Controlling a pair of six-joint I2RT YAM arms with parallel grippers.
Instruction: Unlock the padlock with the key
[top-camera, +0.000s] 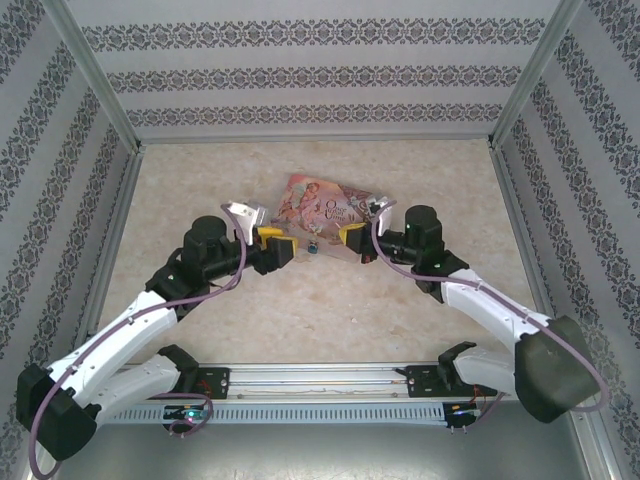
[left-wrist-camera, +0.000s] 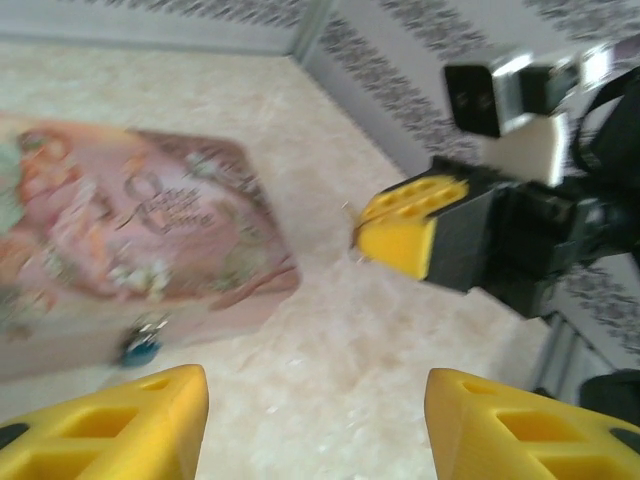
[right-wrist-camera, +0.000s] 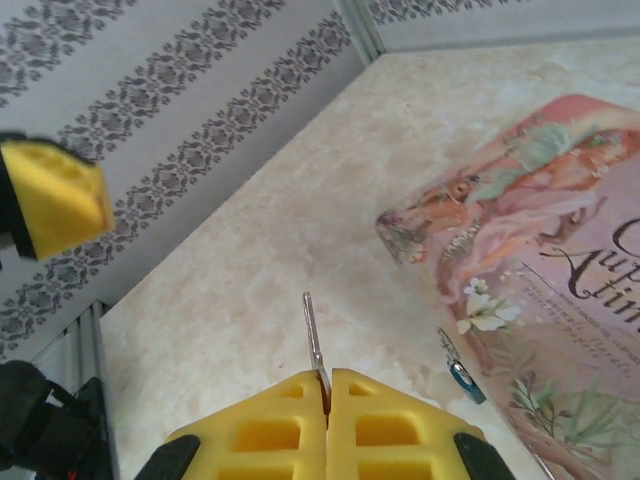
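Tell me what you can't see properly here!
The padlock: blurred in the left wrist view, too small from the top; locked or not, I can't tell.
The key: its back end is hidden inside the right gripper, right wrist view.
The tin: cut off by the right wrist view's right edge.
The left gripper: cut off by the left wrist view's bottom edge.

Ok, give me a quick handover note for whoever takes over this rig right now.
Left gripper: open, holding nothing.
Right gripper: shut on the key, blade sticking out ahead.
Padlock: hanging on the front of the pink tin, between the two grippers, ungripped.
Done: key is in hand.
Left: steady the padlock, insert the key, turn it.
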